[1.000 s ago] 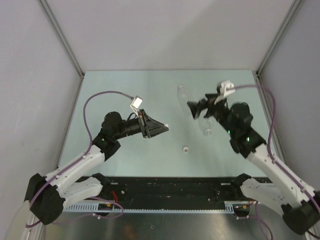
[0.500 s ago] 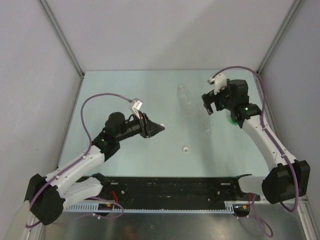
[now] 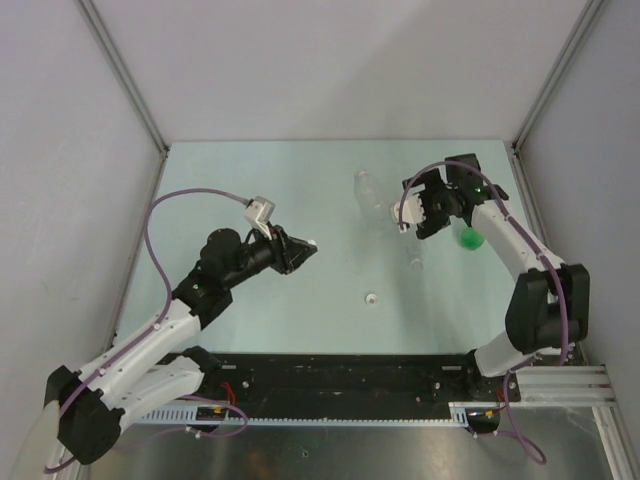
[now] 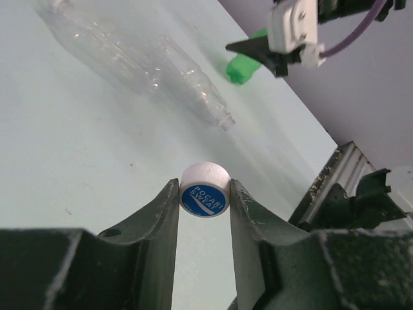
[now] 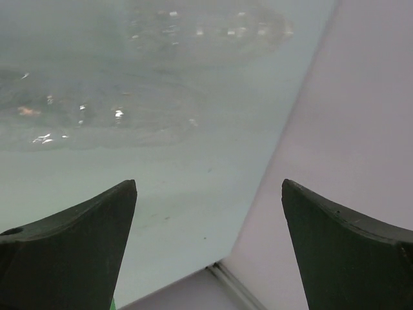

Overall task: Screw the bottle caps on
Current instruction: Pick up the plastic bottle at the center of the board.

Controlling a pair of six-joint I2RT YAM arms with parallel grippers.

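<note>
**Cap pinched, open neck ahead**

The left fingers (image 3: 298, 249) are clenched on a white cap (image 4: 204, 192), gripped by its sides at the very tips, with its printed top facing the wrist camera. A clear bottle (image 4: 139, 61) lies on the counter (image 3: 250, 180) ahead of those tips and a little to their right, apart from the cap. Its long axis slants across the fingers' line, with the body far and left and the open neck near and right. A loose white cap (image 3: 371, 297) sits alone off the right side of the left fingers, well apart.

Just beyond the bottle the right fingers (image 3: 418, 210) hang spread wide, grasping nothing, and a small green object (image 3: 467, 238) is just beside them. They are the nearer pair to the clear bottle, so steadying it likely falls to them.

Only the left wrist view shows the bare neck and the cap's print. Only the overhead view shows the loose cap. The right wrist view shows just spread fingers over blurred glints.
</note>
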